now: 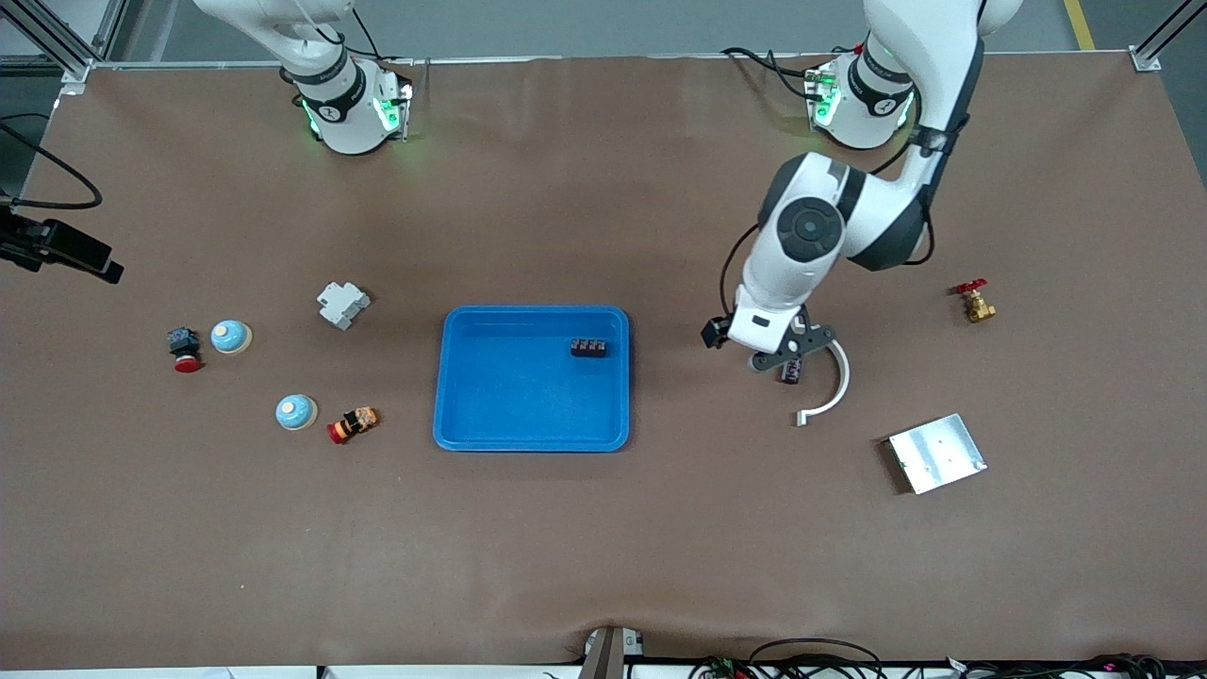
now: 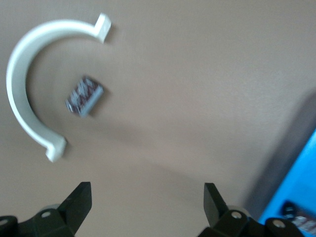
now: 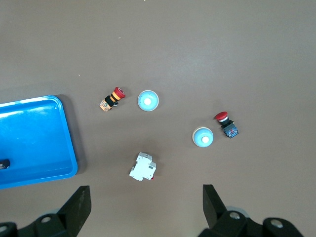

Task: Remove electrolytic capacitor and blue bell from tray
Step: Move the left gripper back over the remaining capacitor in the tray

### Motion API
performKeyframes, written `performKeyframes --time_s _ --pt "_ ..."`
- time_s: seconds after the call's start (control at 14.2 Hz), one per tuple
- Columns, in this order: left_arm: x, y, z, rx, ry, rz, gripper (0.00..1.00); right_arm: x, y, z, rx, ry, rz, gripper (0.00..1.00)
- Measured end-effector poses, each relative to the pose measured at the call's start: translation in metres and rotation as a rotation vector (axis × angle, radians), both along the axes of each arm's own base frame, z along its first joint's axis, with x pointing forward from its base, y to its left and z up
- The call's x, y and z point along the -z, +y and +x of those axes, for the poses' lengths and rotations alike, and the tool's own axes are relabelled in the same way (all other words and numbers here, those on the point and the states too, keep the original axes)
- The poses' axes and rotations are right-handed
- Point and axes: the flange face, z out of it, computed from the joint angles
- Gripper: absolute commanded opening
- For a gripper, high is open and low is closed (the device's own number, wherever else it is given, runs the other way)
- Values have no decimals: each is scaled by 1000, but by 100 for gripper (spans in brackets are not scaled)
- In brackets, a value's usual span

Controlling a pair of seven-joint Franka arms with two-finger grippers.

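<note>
Brown table point(image 1: 603, 547): left wrist alone shows the capacitor point(image 2: 84, 96) unobstructed.

**Brown table, parts spread at both ends**

Table point(image 1: 603, 547) w/ brown cover. Blue tray point(image 1: 453, 377) roughly mid-table.

Toward right arm's end: white breaker block point(image 1: 342, 304); two blue bells, one point(image 1: 230, 336) just beside a red-capped push button point(image 1: 185, 350), the other point(image 1: 296, 411) nearer the front camera, next to a red/yellow push button point(image 1: 353, 424).

Toward left arm's end: small dark capacitor point(image 1: 790, 371) inside the curve of a white C-shaped clamp point(image 1: 834, 391); metal plate point(image 1: 936, 454) nearer the front camera; brass valve w/ red handle point(image 1: 976, 302) close to the table's end.
</note>
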Motion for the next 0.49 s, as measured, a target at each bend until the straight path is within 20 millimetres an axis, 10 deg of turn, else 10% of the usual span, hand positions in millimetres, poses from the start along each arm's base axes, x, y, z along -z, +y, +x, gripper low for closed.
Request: performKeyframes --time_s 0.49 --pt "9 -107 -18 -570 -26 -18 100 -1 6 0 -8 -2 -3 100"
